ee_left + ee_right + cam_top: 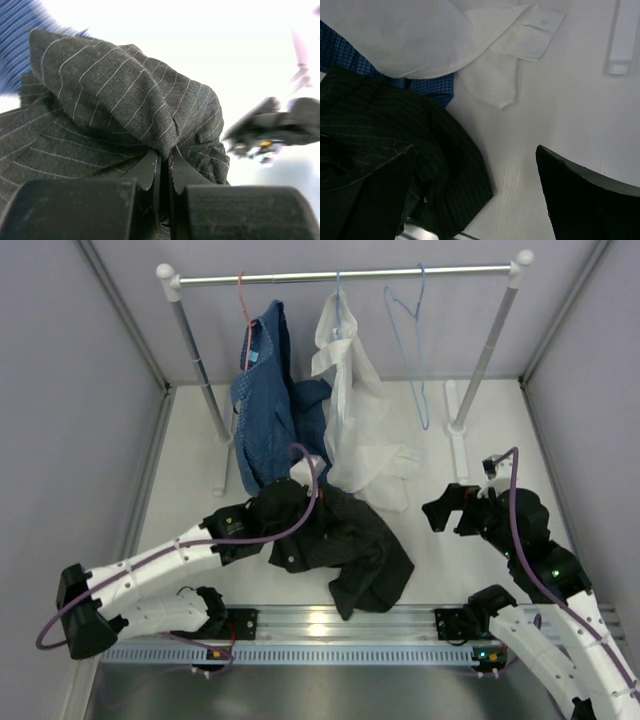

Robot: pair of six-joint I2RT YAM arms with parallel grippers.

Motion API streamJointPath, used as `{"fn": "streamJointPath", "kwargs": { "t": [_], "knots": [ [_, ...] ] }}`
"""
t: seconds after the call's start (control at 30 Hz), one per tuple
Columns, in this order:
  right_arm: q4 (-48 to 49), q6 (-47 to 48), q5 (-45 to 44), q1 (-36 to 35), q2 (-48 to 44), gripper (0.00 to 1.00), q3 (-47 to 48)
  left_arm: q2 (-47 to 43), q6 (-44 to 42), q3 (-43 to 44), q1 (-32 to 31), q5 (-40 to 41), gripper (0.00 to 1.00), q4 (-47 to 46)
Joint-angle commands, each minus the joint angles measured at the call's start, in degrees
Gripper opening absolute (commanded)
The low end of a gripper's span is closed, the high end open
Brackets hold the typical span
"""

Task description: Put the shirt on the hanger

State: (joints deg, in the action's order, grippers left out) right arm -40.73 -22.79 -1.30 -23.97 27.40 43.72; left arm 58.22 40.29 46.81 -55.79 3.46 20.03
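One shirt [345, 540], black with faint pinstripes, lies crumpled on the table [440, 570] close to the near edge, about midway between the left and right edges. Its upper part is bunched up towards the left. A darker flap trails down to the metal rail along the near edge.

The left gripper [272, 512] is at that raised upper part. In the left wrist view its fingers [150, 167] are clenched together on a fold of the striped cloth [125, 100], which rises in a rounded hump above them.

The right gripper [440, 510] hovers off the shirt's right side, nearer the right edge of the table. In the right wrist view its two fingers [580, 195] are spread wide with part of the black shirt and bare table in view between them, and the shirt's hem [395, 140] reaches under the left one.

The hanger [415, 350], a thin light-blue wire, hangs by its hook on the rack rail [340, 277] over the far edge, towards the far right corner, well apart from the shirt.

Left of it on the same rail hang a white shirt [350, 410] and a blue patterned shirt [265, 410], both drooping to the table just beyond the black one. A red-orange hanger [243, 310] shows above the blue one.
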Motion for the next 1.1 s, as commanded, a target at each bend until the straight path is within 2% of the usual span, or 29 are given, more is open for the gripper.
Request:
{"fn": "streamJointPath", "kwargs": {
  "t": [0.0, 0.03, 0.1, 0.17, 0.2, 0.27, 0.43, 0.5, 0.6, 0.63, 0.67, 0.73, 0.77, 0.8, 0.87, 0.9, 0.97, 1.07],
  "knots": [
    [7.6, -1.7, 7.4, -0.6, 1.3, 0.99, -0.4, 6.1, -1.8, 10.9, -2.7, 1.9, 0.05, -7.2],
    [7.8, -1.7, 7.2, -0.6, 1.4, 0.99, -0.3, 10.6, -2.1, 12.3, -2.8, 2.2, 0.11, -7.1],
    [7.7, -1.6, 6.2, -0.6, 1.4, 0.99, -0.4, 15.0, -2.9, 16.3, -2.9, 2.5, 0.31, -6.1],
    [7.7, -1.4, 6.0, -0.6, 1.3, 0.99, -0.7, 19.0, -4.3, 18.0, -2.9, 2.9, 0.60, -4.4],
    [7.6, -1.2, 6.3, -0.6, 1.3, 0.99, -0.7, 19.5, -4.8, 19.0, -3.0, 3.6, 0.83, -3.9],
    [7.7, -0.9, 7.3, -0.6, 1.2, 0.99, -0.9, 18.0, -6.5, 19.5, -2.9, 9.9, 0.96, -1.5],
    [7.8, -0.2, 6.1, -0.6, 1.3, 0.99, -0.7, 9.3, -7.7, 18.2, -2.9, 28.4, 0.98, 4.8],
    [8.5, 0.5, 6.7, -0.6, 2.1, 1.00, -0.7, 4.5, -5.0, 15.9, -2.9, 31.6, 0.98, 7.6],
    [11.6, 2.8, 14.8, -0.6, 6.1, 0.99, -0.9, 0.8, 0.8, 9.4, -2.8, 32.7, 0.98, 10.6],
    [12.0, 3.3, 20.2, -0.6, 7.9, 0.99, -0.2, 0.1, 2.8, 7.6, -2.9, 32.8, 0.98, 11.3],
    [12.0, 3.7, 21.9, -1.5, 12.5, 0.99, 0.4, -0.6, 6.3, 3.7, -2.9, 33.3, 0.98, 11.8],
    [10.4, 5.8, 17.3, -5.1, 19.5, 0.99, 3.9, -4.0, 9.9, -0.6, -2.8, 34.1, 0.98, 12.3],
    [9.7, 7.4, 12.4, -11.3, 21.4, 0.99, 5.2, -5.1, 12.6, -4.5, -2.8, 35.0, 0.98, 12.2],
    [8.1, 8.3, 2.8, -14.8, 23.9, 0.99, 8.4, -6.2, 13.5, -6.1, -2.7, 35.5, 0.98, 12.2],
    [6.3, 9.5, -5.1, -24.1, 32.1, 0.99, 12.0, -7.8, 14.5, -8.3, -2.7, 35.7, 0.98, 12.3],
    [5.8, 10.0, -10.7, -26.4, 35.0, 0.99, 15.0, -7.9, 14.7, -9.3, -2.5, 35.7, 0.98, 12.3],
    [6.6, 10.1, -14.6, -31.5, 42.4, 1.00, 17.2, -7.2, 15.2, -9.3, -2.5, 35.7, 0.98, 13.4],
    [9.6, 9.3, -17.9, -34.8, 50.2, 1.00, 20.2, -8.0, 17.1, -8.9, -2.5, 37.6, 0.98, 16.4]
  ]
}}
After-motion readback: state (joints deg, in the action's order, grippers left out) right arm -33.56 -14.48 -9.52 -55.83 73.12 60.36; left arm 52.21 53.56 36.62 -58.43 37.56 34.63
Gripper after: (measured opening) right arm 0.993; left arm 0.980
